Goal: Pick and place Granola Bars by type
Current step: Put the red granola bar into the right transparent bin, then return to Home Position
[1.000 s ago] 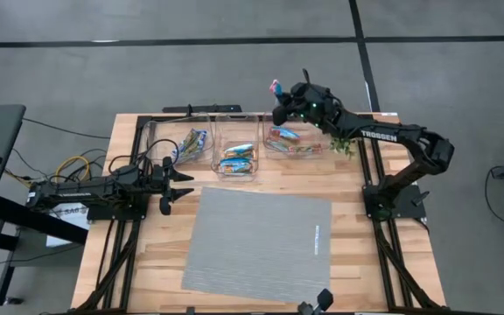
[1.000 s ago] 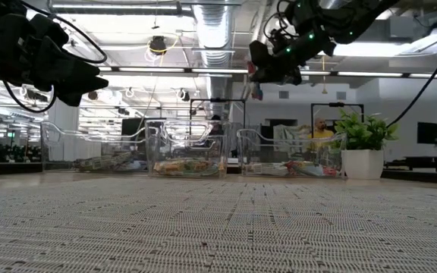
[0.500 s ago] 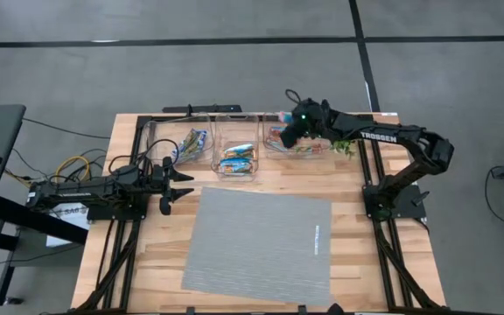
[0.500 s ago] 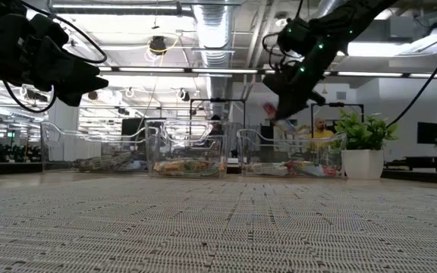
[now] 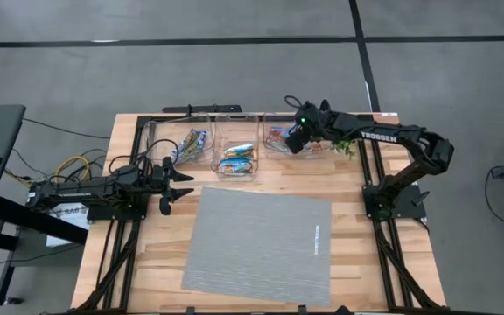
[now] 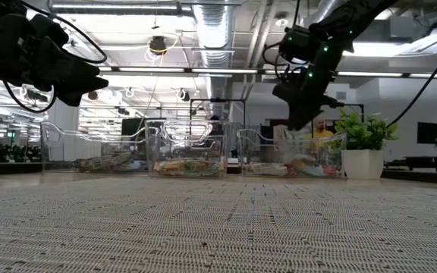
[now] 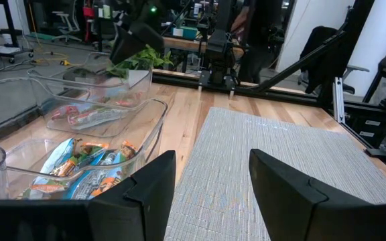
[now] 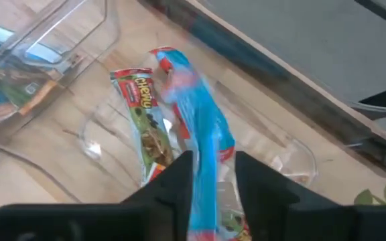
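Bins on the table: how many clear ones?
3, in a row along the far edge: left bin, middle bin, right bin under the right gripper. All hold bars; none look hidden.

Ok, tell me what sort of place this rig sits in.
Probably an open-plan robotics lab or workshop: exposed ceiling ducts and strip lights overhead, office chairs and workbenches behind, a person at a far desk.
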